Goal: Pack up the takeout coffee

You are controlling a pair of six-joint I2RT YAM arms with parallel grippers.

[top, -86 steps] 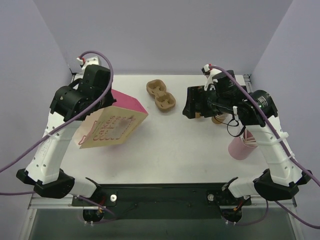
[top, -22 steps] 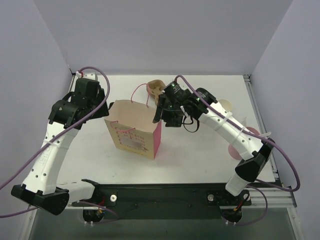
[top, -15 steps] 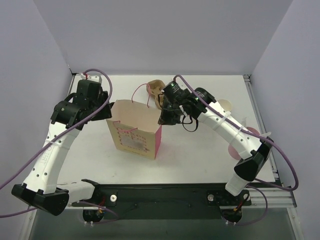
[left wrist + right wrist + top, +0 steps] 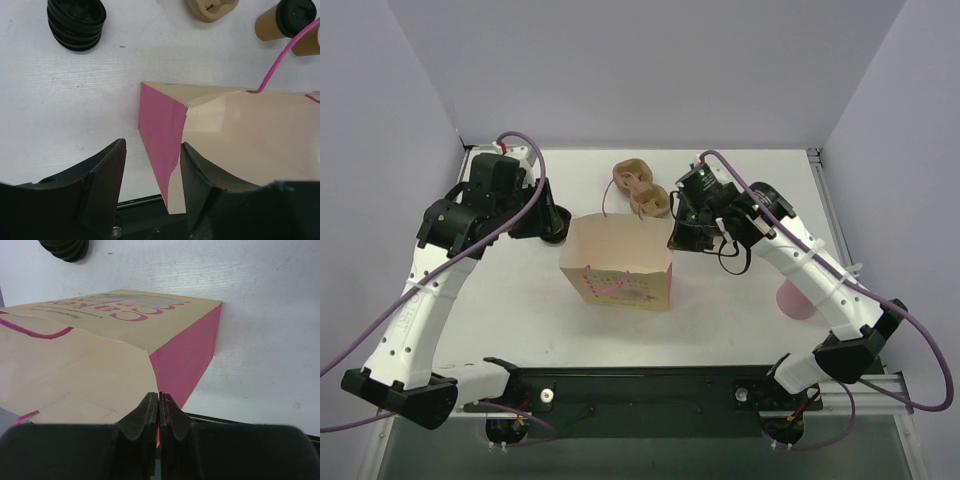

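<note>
"At upper right in the left wrist view, the takeout coffee (image 4: 284,21) stands lidded on the counter (image 4: 75,100), outside the paper bag (image 4: 240,125) — not packed yet."

"And the grippers?"

"Right gripper (image 4: 159,402) is pinched together on the bag's rim; left gripper (image 4: 153,150) is just beside its pink side wall, jaws apart. Bag stands open — I'd judge lifting the cup and lowering it in remains."

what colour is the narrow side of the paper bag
Magenta pink; the side panel shows best in the right wrist view.
</note>
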